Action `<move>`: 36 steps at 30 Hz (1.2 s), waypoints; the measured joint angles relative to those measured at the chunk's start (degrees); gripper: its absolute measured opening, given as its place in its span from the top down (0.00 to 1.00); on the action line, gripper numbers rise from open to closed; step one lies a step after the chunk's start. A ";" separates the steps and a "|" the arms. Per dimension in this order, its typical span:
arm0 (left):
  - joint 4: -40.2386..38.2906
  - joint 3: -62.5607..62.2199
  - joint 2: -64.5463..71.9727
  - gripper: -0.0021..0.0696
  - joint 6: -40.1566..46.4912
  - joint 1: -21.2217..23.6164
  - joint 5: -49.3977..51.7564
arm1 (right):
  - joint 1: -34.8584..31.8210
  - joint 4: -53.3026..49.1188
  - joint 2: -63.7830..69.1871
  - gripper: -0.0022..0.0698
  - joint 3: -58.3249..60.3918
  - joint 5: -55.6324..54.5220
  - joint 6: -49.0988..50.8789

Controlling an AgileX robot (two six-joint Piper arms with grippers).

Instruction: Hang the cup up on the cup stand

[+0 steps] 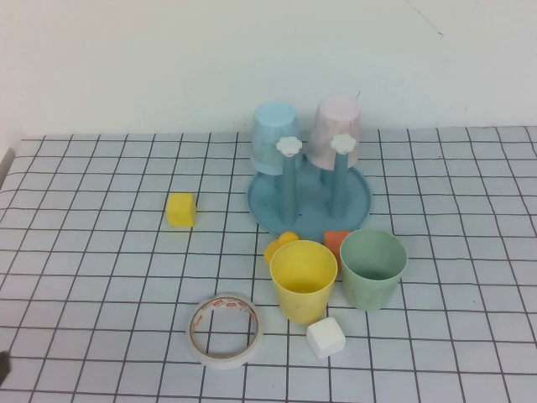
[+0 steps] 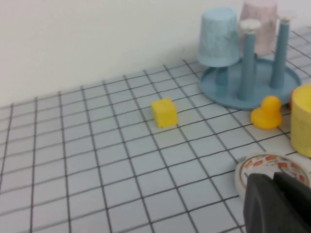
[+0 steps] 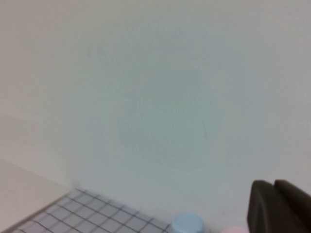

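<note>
The pale pink cup (image 1: pixel 338 126) hangs upside down on the back right peg of the blue cup stand (image 1: pixel 268 214). A light blue cup (image 1: pixel 273 134) hangs upside down on the back left peg. The two front pegs, with white flower caps, are bare. My left gripper (image 2: pixel 273 178) is shut and empty, raised over the table and pointing mostly forward, well to the left of the stand (image 2: pixel 233 99) and the pink cup (image 2: pixel 260 24). My right gripper (image 3: pixel 274 183) is shut and empty, raised and facing the wall, with the pink cup's top (image 3: pixel 235 229) well ahead of it and lower.
A yellow cup (image 1: pixel 302 280) and a green cup (image 1: pixel 373 267) stand upright in front of the stand. A yellow duck (image 1: pixel 281 246) and an orange block (image 1: pixel 336 241) lie between them and the stand. There is also a tape roll (image 1: pixel 224 329), a white cube (image 1: pixel 325 337) and a yellow cube (image 1: pixel 180 209).
</note>
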 joint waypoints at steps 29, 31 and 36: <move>4.56 4.35 -5.71 0.97 -8.75 0.00 6.53 | 0.00 0.00 -35.12 0.97 28.91 0.39 1.74; 4.56 4.35 -5.71 0.97 -8.75 0.00 6.55 | 0.00 0.00 -35.12 0.97 30.26 0.39 1.74; 4.56 4.35 -5.71 0.97 -8.75 0.00 6.55 | 0.00 0.00 -35.12 0.97 33.60 -2.80 0.83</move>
